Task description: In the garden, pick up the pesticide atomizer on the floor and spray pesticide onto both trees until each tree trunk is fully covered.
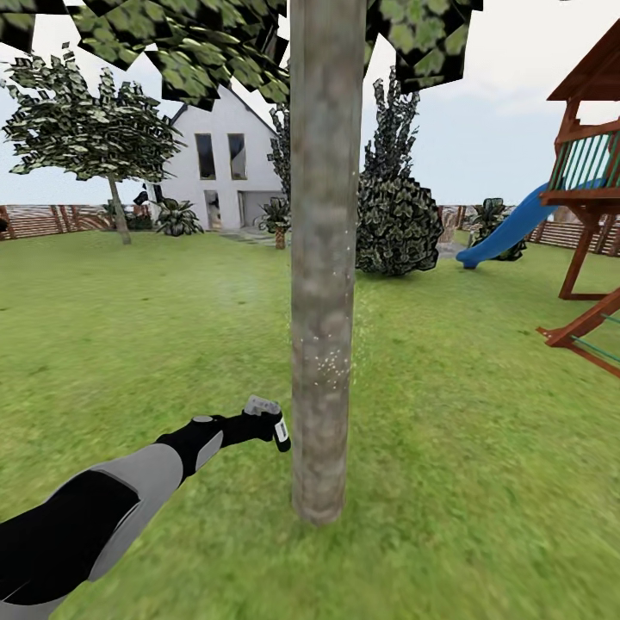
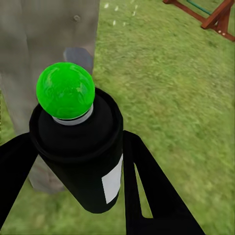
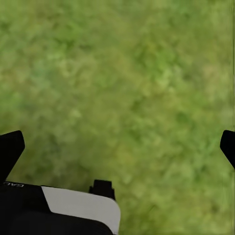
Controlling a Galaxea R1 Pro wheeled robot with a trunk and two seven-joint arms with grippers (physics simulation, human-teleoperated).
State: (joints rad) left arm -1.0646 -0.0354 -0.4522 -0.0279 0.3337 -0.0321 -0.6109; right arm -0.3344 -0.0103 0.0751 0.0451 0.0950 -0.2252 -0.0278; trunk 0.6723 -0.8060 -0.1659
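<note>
Left gripper (image 2: 73, 171) clamped on pesticide atomizer (image 2: 81, 152), cap showing green, held just beside near tree trunk (image 1: 325, 258) low down. Pale speckles on bark mid-height — likely spray landing. Right gripper (image 3: 117, 147) spread wide, empty, over grass (image 3: 122, 73). Judgement: keep nozzle aimed at bark, sweep base to top, work round trunk — far side unseen. Second tree (image 1: 103, 138) well apart, untreated.

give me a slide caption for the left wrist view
Left gripper holds the green-topped black atomizer beside the tree trunk.
</note>
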